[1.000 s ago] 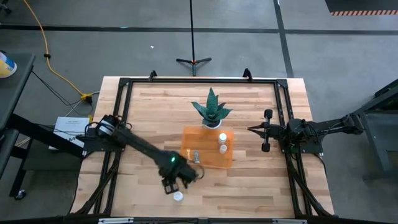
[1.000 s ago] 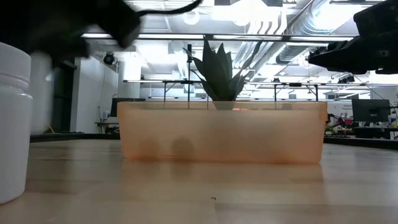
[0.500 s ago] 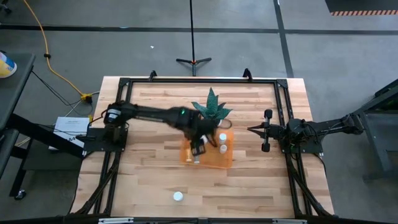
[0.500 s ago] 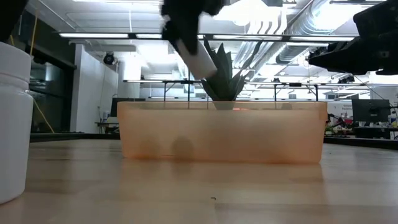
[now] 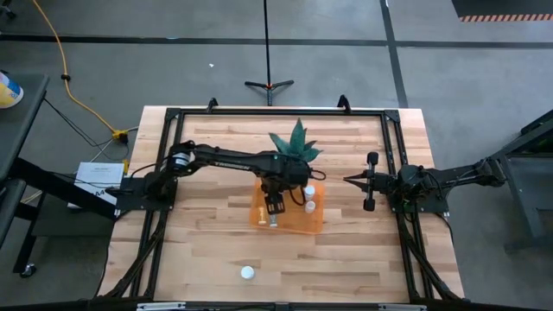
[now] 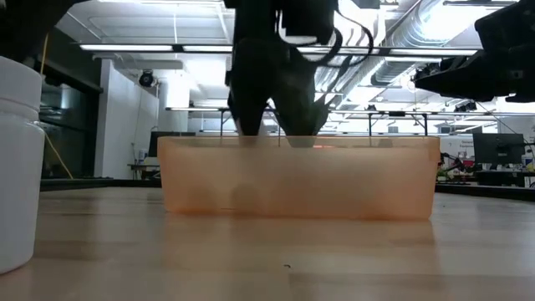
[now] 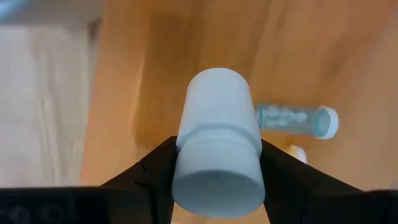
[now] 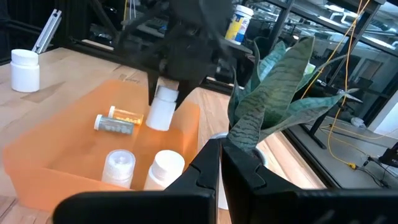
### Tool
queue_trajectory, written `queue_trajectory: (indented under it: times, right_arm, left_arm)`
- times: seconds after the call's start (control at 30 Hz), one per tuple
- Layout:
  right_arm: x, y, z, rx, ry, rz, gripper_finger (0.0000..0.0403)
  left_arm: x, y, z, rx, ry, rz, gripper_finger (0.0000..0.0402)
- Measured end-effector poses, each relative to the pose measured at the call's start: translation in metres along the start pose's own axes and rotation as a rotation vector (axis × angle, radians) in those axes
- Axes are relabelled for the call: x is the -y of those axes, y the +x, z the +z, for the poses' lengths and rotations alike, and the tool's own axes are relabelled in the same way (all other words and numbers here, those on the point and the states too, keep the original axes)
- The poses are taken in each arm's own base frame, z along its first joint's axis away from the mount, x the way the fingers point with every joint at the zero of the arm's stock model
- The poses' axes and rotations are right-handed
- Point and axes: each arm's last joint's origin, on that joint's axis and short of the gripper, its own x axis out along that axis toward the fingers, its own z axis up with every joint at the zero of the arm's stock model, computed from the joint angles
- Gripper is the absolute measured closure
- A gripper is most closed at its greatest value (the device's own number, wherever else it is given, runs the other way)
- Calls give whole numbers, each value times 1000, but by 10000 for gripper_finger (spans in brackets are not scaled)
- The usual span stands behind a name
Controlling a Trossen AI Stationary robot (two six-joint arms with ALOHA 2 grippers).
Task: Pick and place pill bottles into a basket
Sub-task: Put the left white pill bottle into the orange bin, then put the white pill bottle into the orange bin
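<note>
Left hand [image 5: 274,208] is clamped on a white pill bottle [image 7: 217,144], a smooth matte cylinder with a wider round cap, upright over the translucent orange basket [image 5: 313,225]. Down on the basket floor lie two clear vials and two upright white-capped bottles [image 8: 166,167]. One more pill bottle [image 5: 248,273] stands alone on the worktop [image 5: 207,250], well apart. Right hand [image 5: 350,180], fingers closed together, waits just beside the basket by the spiky plant [image 5: 295,147].

L arm stretched across table, left claw [image 5: 274,208] clamped, pointing down. R arm parked at right edge, right claw [image 5: 350,180] closed.
</note>
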Motion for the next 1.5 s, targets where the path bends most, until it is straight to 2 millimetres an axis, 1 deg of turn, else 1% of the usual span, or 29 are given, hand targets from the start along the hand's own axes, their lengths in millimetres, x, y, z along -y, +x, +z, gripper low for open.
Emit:
queue_trajectory:
  times: [0.1,0.23,0.5,0.63,0.7,0.77,0.83,0.87,0.93,1.0,1.03,1.07,1.17,1.27,1.37,1.5]
  right_arm:
    - [0,0,0,0,0,0,396]
    - [0,0,0,1,0,0,396]
    - [0,0,0,0,-1,0,396]
    - [0,0,0,1,-1,0,396]
    - [0,0,0,1,-1,0,396]
    - [0,0,0,1,-1,0,396]
    - [0,0,0,1,-4,0,396]
    - [0,0,0,0,-4,0,396]
    - [0,0,0,0,-5,0,396]
    - [0,0,0,-1,-5,0,396]
    - [0,0,0,-3,-5,1,396]
    - [0,0,0,-4,-6,1,396]
    - [0,0,-1,-9,-7,-2,396]
    - [0,0,-1,-9,-5,-12,396]
    - [1,0,-1,-11,-1,-19,396]
    - [0,0,-1,-11,3,-18,396]
  left_arm:
    - [-1,7,-1,-50,-1,12,185]
    - [0,11,-1,-62,-2,14,176]
    - [0,11,0,-58,-11,15,119]
    - [0,10,-1,-67,-11,15,97]
    - [-1,5,-6,-118,-13,24,92]
    - [-2,-9,-11,-171,-47,38,92]
    - [1,-21,-15,-196,-107,51,96]
    - [5,-25,-14,-181,-134,49,100]
    - [18,-38,-18,-136,-124,-14,109]
    - [39,-54,-25,-91,-74,-59,118]
    - [49,-61,-31,-78,-46,-60,123]
    - [59,-64,-37,-78,-29,-34,128]
    - [90,-67,-48,-37,15,10,140]
    - [119,-72,-62,-13,39,8,148]
    - [149,-71,-74,33,34,-33,148]
    - [191,-67,-94,111,76,-82,142]
